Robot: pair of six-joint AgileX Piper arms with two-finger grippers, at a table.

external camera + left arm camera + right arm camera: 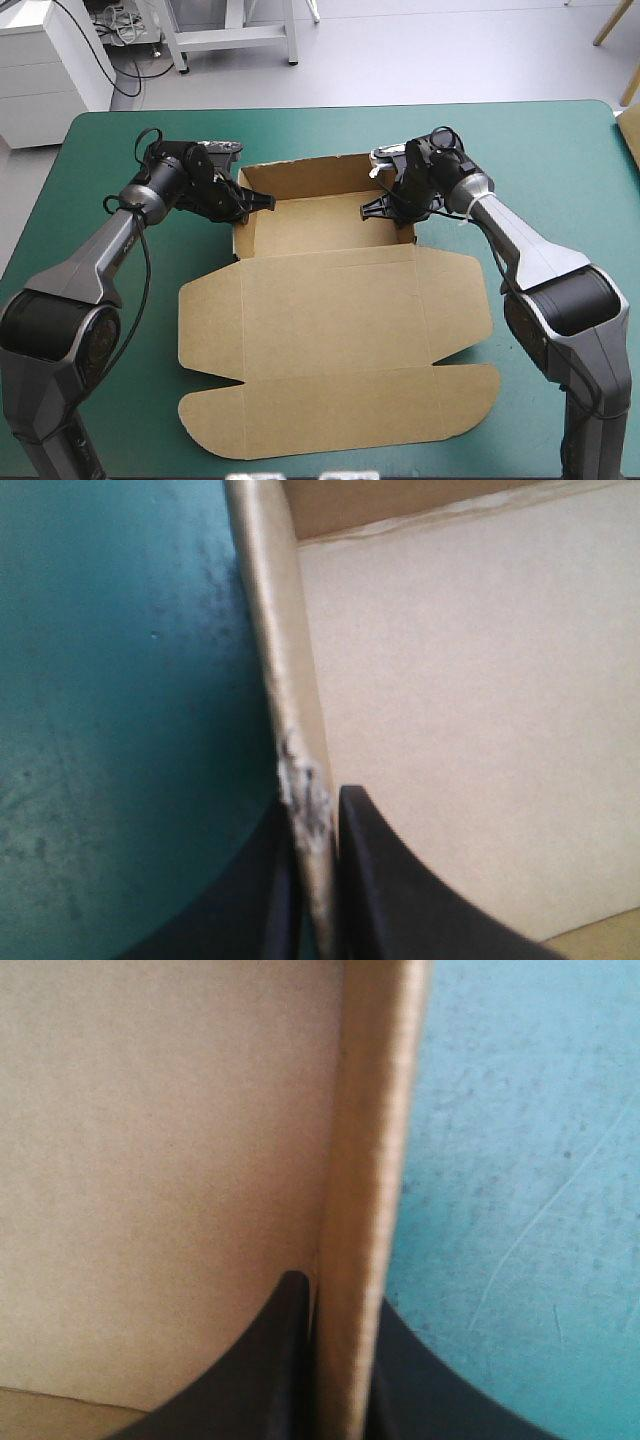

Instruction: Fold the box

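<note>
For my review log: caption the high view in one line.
Left gripper and right gripper each clamp a raised side wall of the half-formed brown cardboard box.

The high camera looks down from behind the robot and sees the whole box on the tabletop. The left wrist camera sits very close against the box's left wall, probably facing its far wall. The right wrist camera hugs the right wall. The high view shares both walls.
</note>
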